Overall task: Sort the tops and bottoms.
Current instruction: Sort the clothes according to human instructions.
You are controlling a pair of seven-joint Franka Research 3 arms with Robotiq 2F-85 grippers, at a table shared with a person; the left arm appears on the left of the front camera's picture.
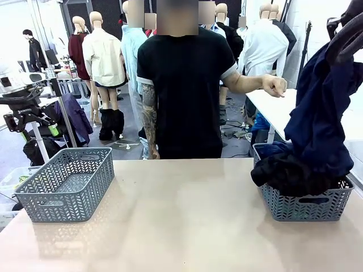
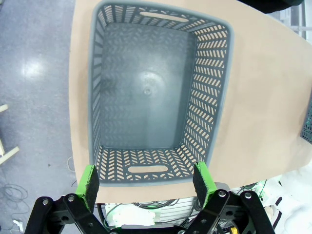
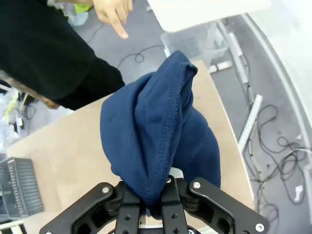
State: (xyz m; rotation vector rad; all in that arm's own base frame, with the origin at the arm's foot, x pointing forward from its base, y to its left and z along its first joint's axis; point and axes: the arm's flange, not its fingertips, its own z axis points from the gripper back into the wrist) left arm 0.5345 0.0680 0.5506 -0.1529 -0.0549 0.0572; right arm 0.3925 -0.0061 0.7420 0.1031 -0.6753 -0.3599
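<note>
- Closest, my right pincer point(image 3: 155, 197) is clamped on a navy blue garment point(image 1: 320, 113), holding it up over the right basket point(image 1: 306, 207), which holds dark clothes.
- Farther left, my left pincer point(image 2: 146, 183) hangs wide open above the left basket point(image 2: 204, 92).
- Across the table point(image 1: 181, 221), a person point(image 1: 184, 90) stands, one hand point(image 3: 113, 12) pointing.

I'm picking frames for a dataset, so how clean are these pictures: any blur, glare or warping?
Front view: sharp, soft sheen on the table, backlit navy garment dark. Left wrist view: crisp, wide-angle bend in the grey basket. Right wrist view: garment sharp in the right claw, floor curved.
</note>
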